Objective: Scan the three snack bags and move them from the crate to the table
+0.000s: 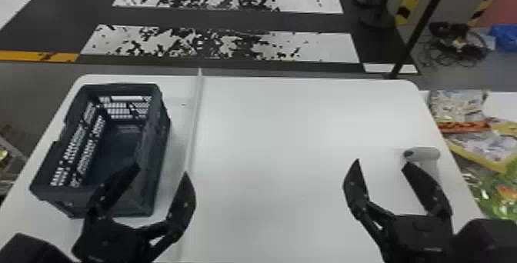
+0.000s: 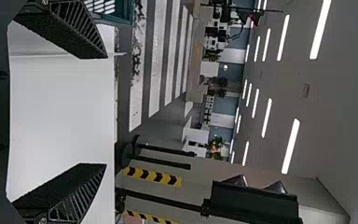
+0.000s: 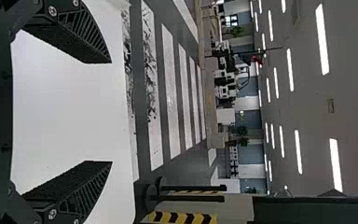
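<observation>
The dark crate (image 1: 154,158) stands at the left of the white table (image 1: 269,135); the part of its floor in sight is bare. My left gripper (image 1: 161,170) is open over the crate's near right corner, with one finger in front of the crate and one to its right. In the left wrist view the left gripper (image 2: 105,112) has its fingers wide apart. My right gripper (image 1: 381,162) stands open above the table's right part. The right wrist view has the right gripper (image 3: 111,112) with nothing between its fingers. A white handheld object, perhaps the scanner (image 1: 425,153), lies just beyond its right finger.
Beyond the table's right edge lie several packaged bags (image 1: 481,147), at the side. A raised strip (image 1: 195,120) runs along the table to the right of the crate. A dark post (image 1: 419,27) rises behind the back right corner.
</observation>
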